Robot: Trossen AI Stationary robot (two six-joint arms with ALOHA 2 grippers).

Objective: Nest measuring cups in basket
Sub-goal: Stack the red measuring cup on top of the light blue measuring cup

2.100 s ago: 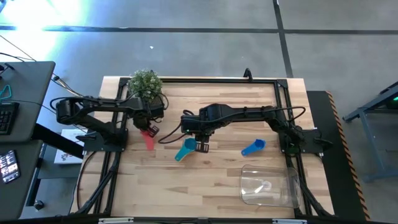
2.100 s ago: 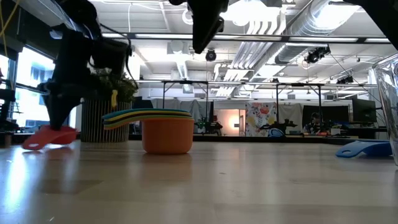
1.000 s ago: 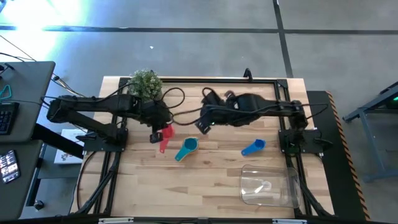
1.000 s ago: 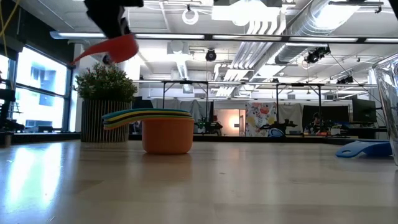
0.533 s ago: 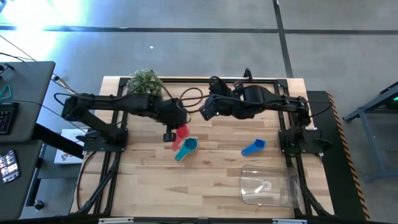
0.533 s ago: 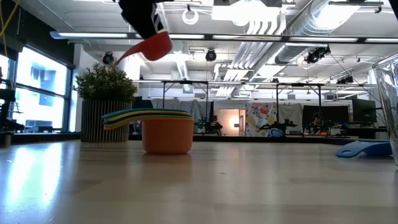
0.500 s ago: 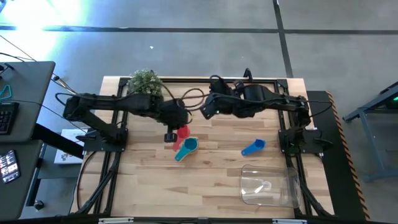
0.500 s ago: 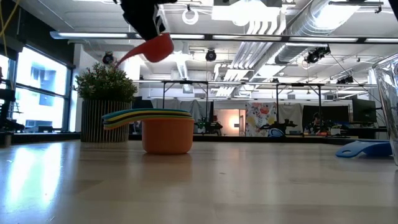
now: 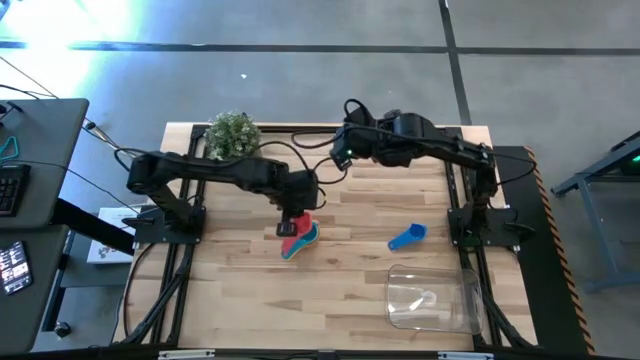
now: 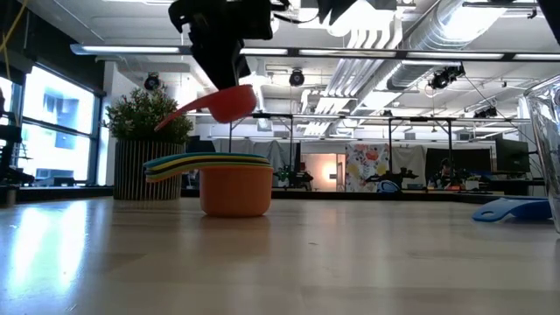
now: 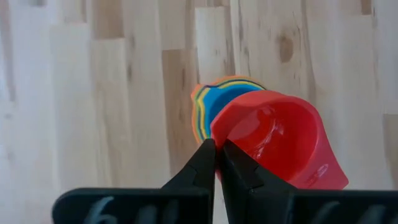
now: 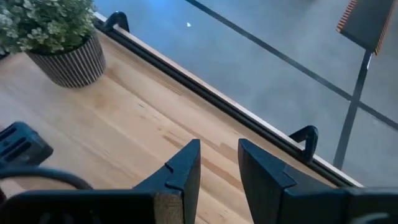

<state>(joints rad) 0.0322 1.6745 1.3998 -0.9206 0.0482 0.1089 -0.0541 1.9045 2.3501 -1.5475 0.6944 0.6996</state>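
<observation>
The red measuring cup (image 11: 283,144), pinched by its rim in my left gripper (image 11: 216,163), hangs just above the nested stack (image 10: 229,182) at frame centre, so I should centre its bowl before lowering, while my right gripper (image 12: 217,163) waits, slightly parted, upper right.

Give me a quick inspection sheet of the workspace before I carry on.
Surface: wooden table, bare around the items.
Job's things: nested stack of measuring cups mid-table; red cup held above it; blue cup lying alone; basket at the near right corner, with something small and pale inside, too unclear to identify.
Clutter: potted plant at the far left corner.
Grippers: left gripper shut on the red cup's rim, over the stack; right gripper open, empty, raised near the table's far edge.
Cables: cable loops along both arms, off the surface.
Surroundings: desk with keyboard to the left; large room behind.
</observation>
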